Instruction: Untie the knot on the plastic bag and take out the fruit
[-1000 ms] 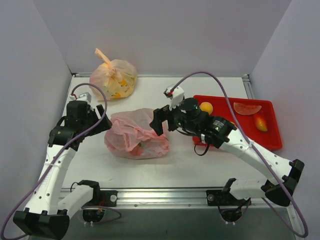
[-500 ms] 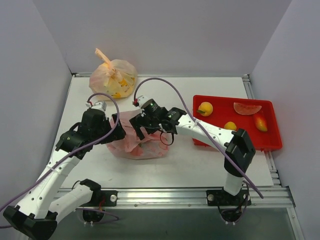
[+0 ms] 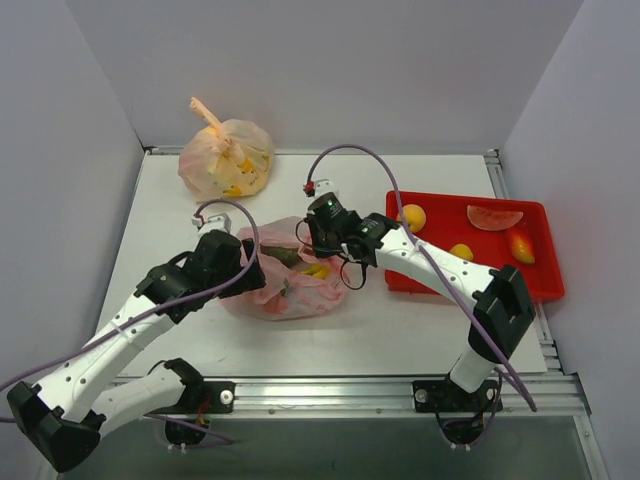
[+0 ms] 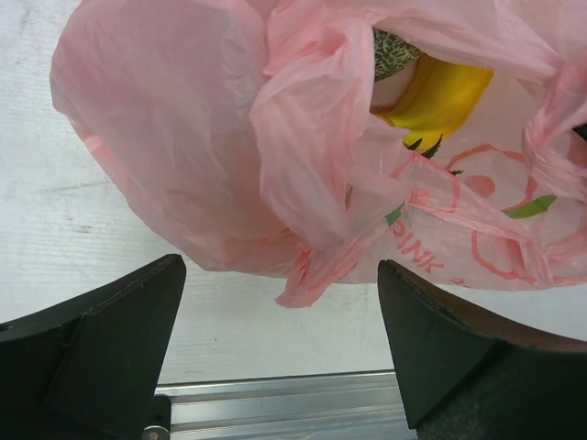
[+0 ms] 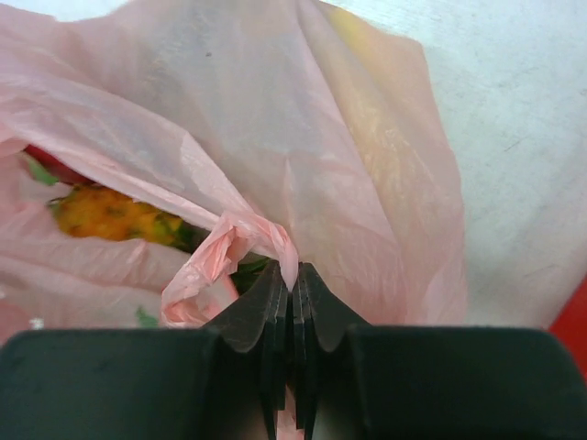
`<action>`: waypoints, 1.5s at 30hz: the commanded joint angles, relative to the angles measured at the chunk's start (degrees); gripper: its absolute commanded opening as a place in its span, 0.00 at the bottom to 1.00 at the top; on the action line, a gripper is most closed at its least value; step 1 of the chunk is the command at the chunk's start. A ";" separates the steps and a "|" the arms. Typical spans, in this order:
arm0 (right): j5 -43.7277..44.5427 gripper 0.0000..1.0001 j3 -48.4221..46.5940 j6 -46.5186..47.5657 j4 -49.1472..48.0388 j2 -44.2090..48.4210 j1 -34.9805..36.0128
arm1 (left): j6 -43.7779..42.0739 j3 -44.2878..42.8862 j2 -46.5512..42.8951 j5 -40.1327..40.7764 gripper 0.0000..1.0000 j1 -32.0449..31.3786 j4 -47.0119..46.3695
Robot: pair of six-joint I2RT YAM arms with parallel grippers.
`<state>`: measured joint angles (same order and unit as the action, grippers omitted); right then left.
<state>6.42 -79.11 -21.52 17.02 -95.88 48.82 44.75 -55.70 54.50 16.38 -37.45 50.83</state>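
The pink plastic bag (image 3: 285,290) lies mid-table, its top loose enough to show fruit: a yellow banana (image 4: 440,96) and a green melon (image 4: 394,50). Orange-yellow fruit (image 5: 110,213) shows through the film in the right wrist view. My right gripper (image 5: 292,268) is shut on a twisted strip of the bag's plastic (image 5: 234,243) at the bag's far right top (image 3: 312,243). Whether that strip is the knot, I cannot tell. My left gripper (image 4: 280,266) is open at the bag's left side (image 3: 250,268), a crumpled pink tail (image 4: 307,275) hanging between its fingers without touching them.
A paler orange bag (image 3: 227,157) sits at the back left. A red tray (image 3: 540,282) on the right holds an orange (image 3: 412,216), a watermelon slice (image 3: 494,216) and other small fruit. An aluminium rail (image 4: 275,403) runs along the near table edge.
My right arm came down from above the bag and shut on its plastic. The left gripper moved right against the bag, open. Fruit now shows in the bag's top.
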 commanded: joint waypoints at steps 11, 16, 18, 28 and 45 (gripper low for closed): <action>-1.40 0.00 5.89 -9.76 -10.07 8.16 6.28 | 12.37 -4.85 8.60 18.58 0.97 -9.13 -4.25; -1.67 0.00 8.45 -10.74 -13.50 9.30 7.34 | 18.70 -3.98 10.98 27.28 0.97 -9.39 -2.67; -1.67 0.00 9.14 -10.91 -13.76 9.65 7.34 | 20.63 -3.45 11.68 28.70 0.97 -9.39 -2.75; -2.28 0.00 12.05 -10.91 -15.43 10.62 7.26 | 21.52 -4.41 14.85 24.40 0.97 -10.18 -7.05; -0.79 0.00 19.43 -10.65 -15.61 13.53 -7.84 | 10.74 6.39 7.91 20.01 0.10 0.87 -5.13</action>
<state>4.05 -60.40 -31.73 1.96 -83.70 44.99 61.73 -49.45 67.40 38.35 -39.86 45.74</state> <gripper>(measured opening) 0.037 0.196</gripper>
